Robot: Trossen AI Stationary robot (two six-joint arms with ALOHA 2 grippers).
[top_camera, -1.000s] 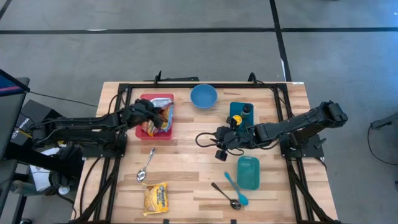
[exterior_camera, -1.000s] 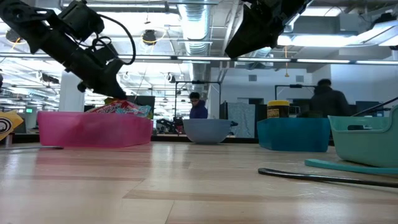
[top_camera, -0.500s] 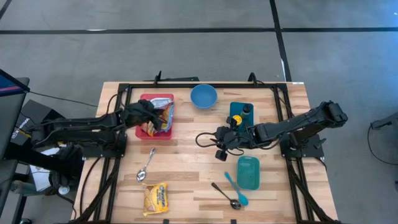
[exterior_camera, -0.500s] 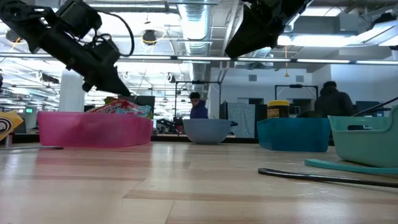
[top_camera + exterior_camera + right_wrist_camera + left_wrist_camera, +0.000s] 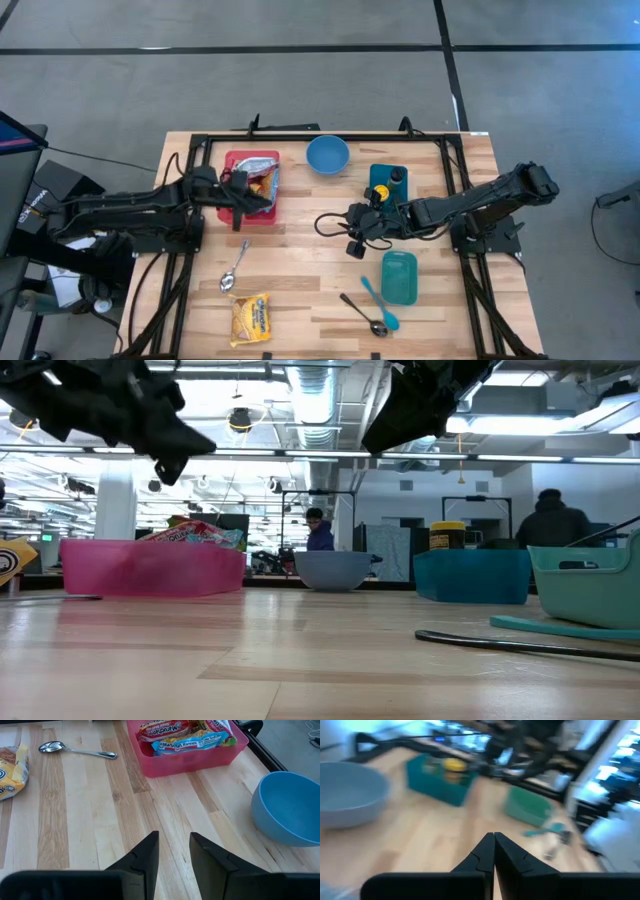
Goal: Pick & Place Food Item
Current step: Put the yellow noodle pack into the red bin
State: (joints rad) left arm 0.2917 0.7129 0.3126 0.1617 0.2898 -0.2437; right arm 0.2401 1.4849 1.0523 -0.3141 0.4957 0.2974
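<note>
In the red plastic bin (image 5: 250, 187) at ten o'clock, noodle packets (image 5: 262, 180) rest; the left gripper (image 5: 243, 201) is closed, empty. One yellow noodle packet (image 5: 250, 319) waits at seven o'clock.

Two matte black jointed arms (image 5: 130, 205), looped black cables, tapered fingers (image 5: 142, 857)

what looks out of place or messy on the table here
One yellow noodle packet lies alone near the front edge of the table, far from the red bin where the other packets are piled unevenly. Nothing looks spilled or broken.
</note>
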